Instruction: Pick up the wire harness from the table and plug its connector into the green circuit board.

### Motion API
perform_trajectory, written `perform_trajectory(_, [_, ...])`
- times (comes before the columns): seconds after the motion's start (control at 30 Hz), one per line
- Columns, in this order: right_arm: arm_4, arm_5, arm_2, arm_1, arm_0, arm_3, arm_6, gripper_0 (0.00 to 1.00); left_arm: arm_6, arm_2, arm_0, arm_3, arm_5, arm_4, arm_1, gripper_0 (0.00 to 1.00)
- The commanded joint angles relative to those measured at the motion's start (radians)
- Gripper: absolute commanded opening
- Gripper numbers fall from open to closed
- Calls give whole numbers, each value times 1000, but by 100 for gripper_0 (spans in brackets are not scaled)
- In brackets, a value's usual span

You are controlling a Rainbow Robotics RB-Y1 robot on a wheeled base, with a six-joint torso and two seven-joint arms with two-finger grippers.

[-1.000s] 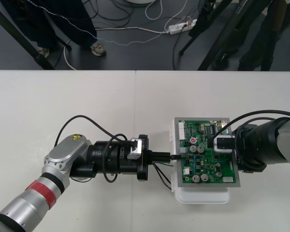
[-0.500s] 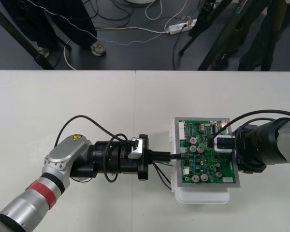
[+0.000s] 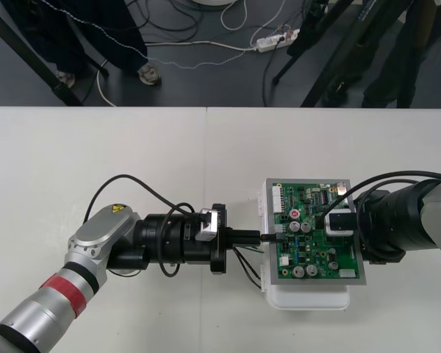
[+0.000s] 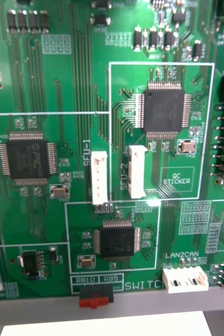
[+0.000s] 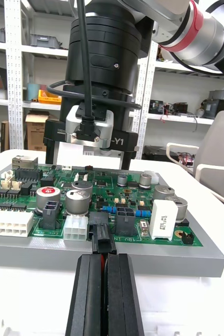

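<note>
The green circuit board (image 3: pixel 316 257) sits on its white base (image 3: pixel 309 298) at the table's right. My left gripper (image 3: pixel 263 237) reaches in level against the board's left edge. In the left wrist view its fingers (image 5: pixel 85 294) are shut on the harness's small black plug (image 5: pixel 101 235), which touches the board (image 5: pixel 132 202) beside a white connector (image 5: pixel 76 228); whether it is seated I cannot tell. Thin harness wires (image 3: pixel 246 266) droop below the gripper. My right gripper (image 3: pixel 338 223) hovers over the board's right part and points down at it. The right wrist view looks closely at the board (image 4: pixel 64 79).
A black cable (image 3: pixel 125 184) loops off the left arm over the table. The table's far edge (image 3: pixel 206 108) lies well behind the board, with cables and stand legs on the dark floor beyond it.
The right gripper has stayed in place over the board. The left gripper and plug have stayed in place.
</note>
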State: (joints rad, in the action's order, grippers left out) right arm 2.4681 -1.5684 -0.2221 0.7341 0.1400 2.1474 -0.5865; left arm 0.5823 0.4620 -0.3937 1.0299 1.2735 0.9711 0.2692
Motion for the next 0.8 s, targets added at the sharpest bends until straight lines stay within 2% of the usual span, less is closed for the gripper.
perform_trajectory(0.03, [-12,-2,-11,-12,-10,34,28,100,30,29,-45,10,-36,-20,-39,0])
perform_trajectory(0.8, [-6,-2,-11,-12,-10,34,16,100,68,34,-54,10,-37,-22,-61,0])
